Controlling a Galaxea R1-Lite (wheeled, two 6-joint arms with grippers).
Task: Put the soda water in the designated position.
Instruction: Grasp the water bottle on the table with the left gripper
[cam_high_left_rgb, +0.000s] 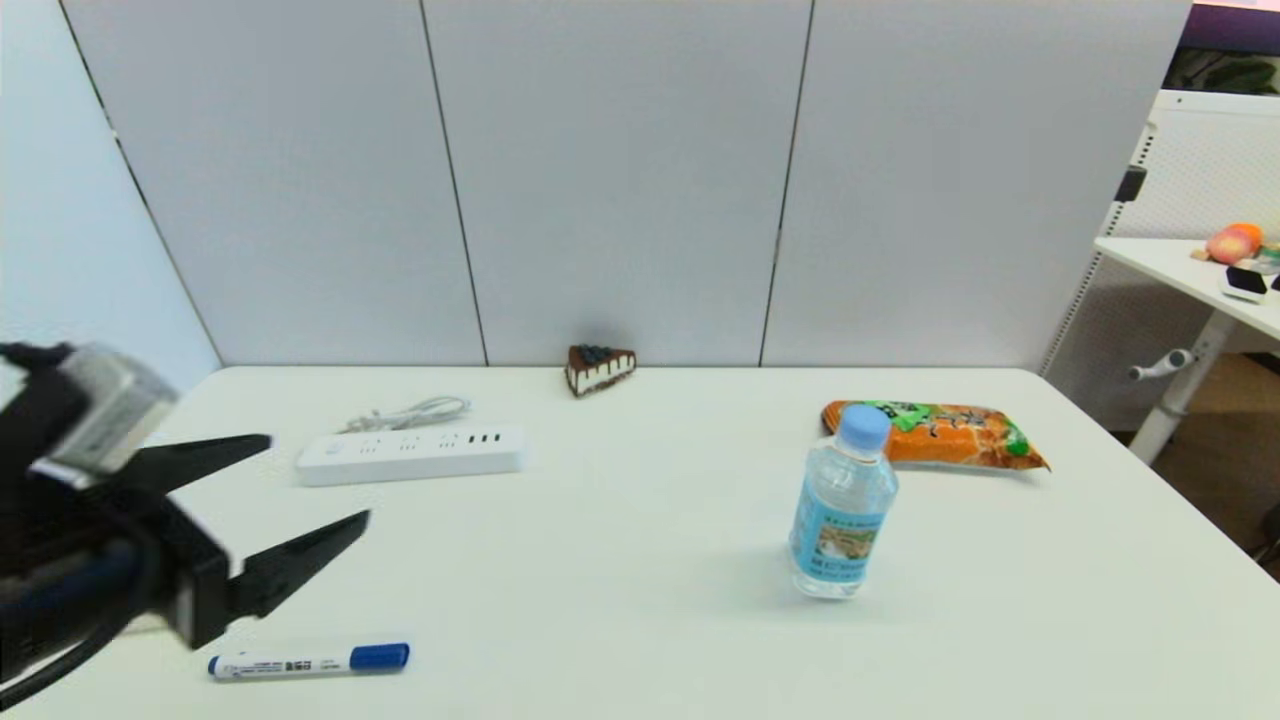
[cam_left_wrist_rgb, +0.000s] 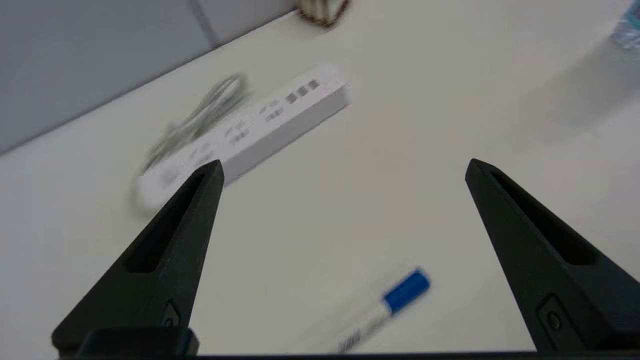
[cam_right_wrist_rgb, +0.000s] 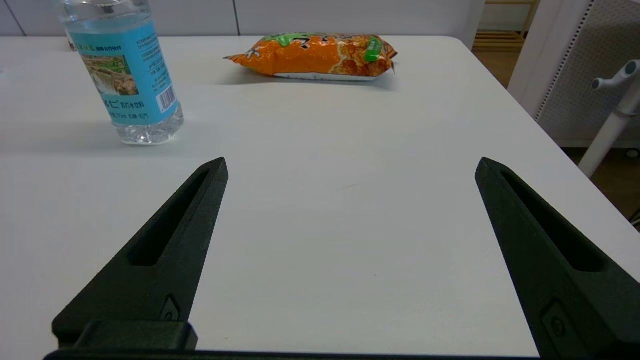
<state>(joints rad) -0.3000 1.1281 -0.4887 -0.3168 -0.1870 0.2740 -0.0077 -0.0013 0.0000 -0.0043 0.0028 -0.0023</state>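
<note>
A small clear bottle of soda water (cam_high_left_rgb: 842, 505) stands upright right of centre in the head view on a white tabletop (cam_high_left_rgb: 640, 560), with bare surface open on its left, front and right. Just behind it, toward the upper right of the frame, an orange snack packet (cam_high_left_rgb: 935, 435) lies flat, close to the bottle's cap in the picture but apart from its base, as the right wrist view shows. The tabletop's right edge runs diagonally down the right of the frame, well clear of the bottle; its far edge meets grey wall panels (cam_high_left_rgb: 620, 180), where a slice of toy cake (cam_high_left_rgb: 599, 368) sits at centre. At the left edge of the frame, the left end effector (cam_high_left_rgb: 318, 478) hangs above the tabletop with its black fingers spread and nothing between them. Beyond it lies a white power strip (cam_high_left_rgb: 412, 453) with its coiled cable (cam_high_left_rgb: 408, 412), and beneath it, at lower left, a blue-capped marker pen (cam_high_left_rgb: 308, 660). A wide stretch of bare tabletop separates this end effector from the bottle. The right end effector (cam_right_wrist_rgb: 350, 170), seen only through its own wrist camera, is likewise released, fingers wide apart over bare tabletop, the bottle to one side ahead of it.
</note>
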